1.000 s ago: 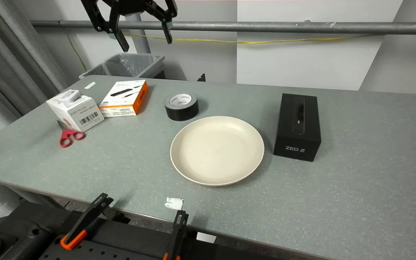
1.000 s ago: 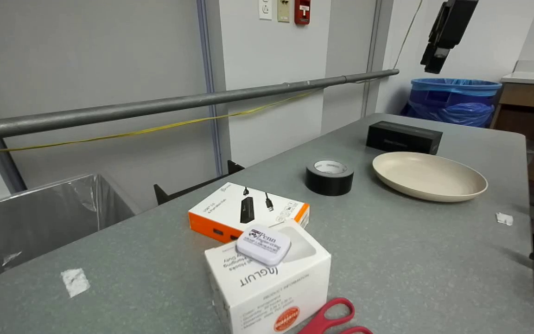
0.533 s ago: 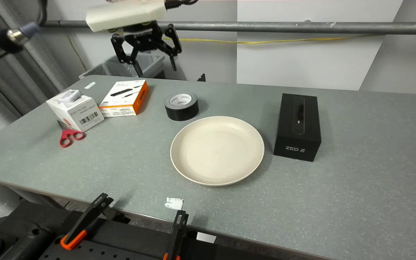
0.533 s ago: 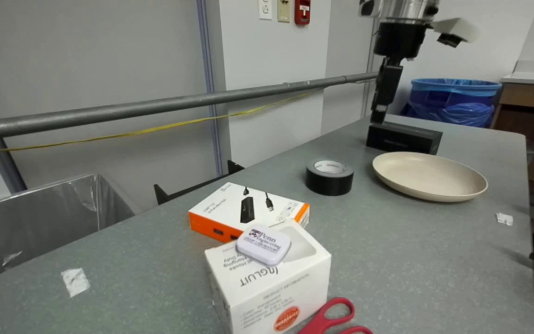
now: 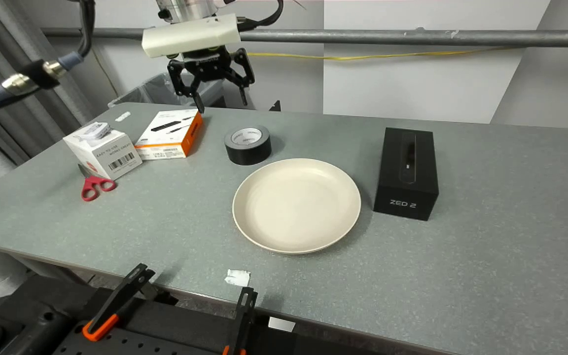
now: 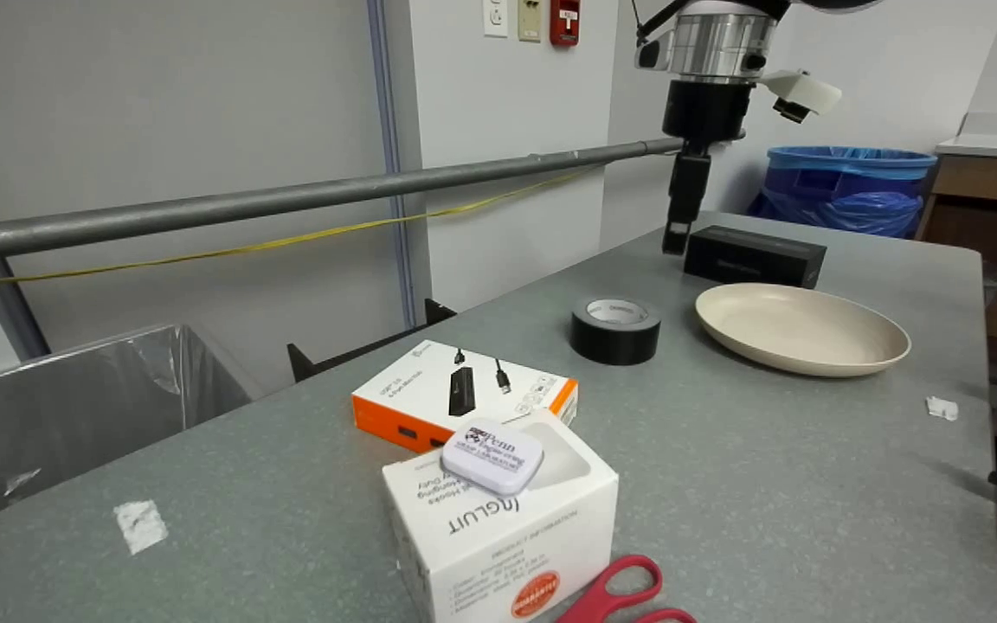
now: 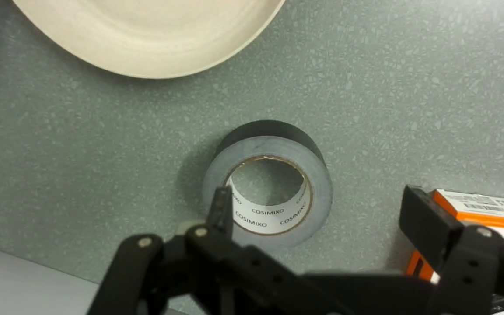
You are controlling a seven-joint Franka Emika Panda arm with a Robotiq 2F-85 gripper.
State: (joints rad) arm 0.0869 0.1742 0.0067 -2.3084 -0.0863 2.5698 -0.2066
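Jaws: spread apart, held above table (image 5: 506, 246) | Tape roll (image 5: 248, 156): seen on table in an exterior view, left of and beyond plate (image 5: 296, 207), right of orange-edged box (image 5: 168, 135) | Black box (image 5: 406, 172): placed right of plate

Passage A: a gap is lying between the tape roll (image 5: 248, 153) and the orange-edged box (image 5: 168, 135). Passages B and C, narrower: strips are separating tape roll from plate (image 5: 296, 206), plate from black box (image 5: 406, 172). Obstacle, rear: a grey pipe (image 5: 412, 38) is running along the wall (image 5: 412, 88) behind the gripper (image 5: 222, 104).
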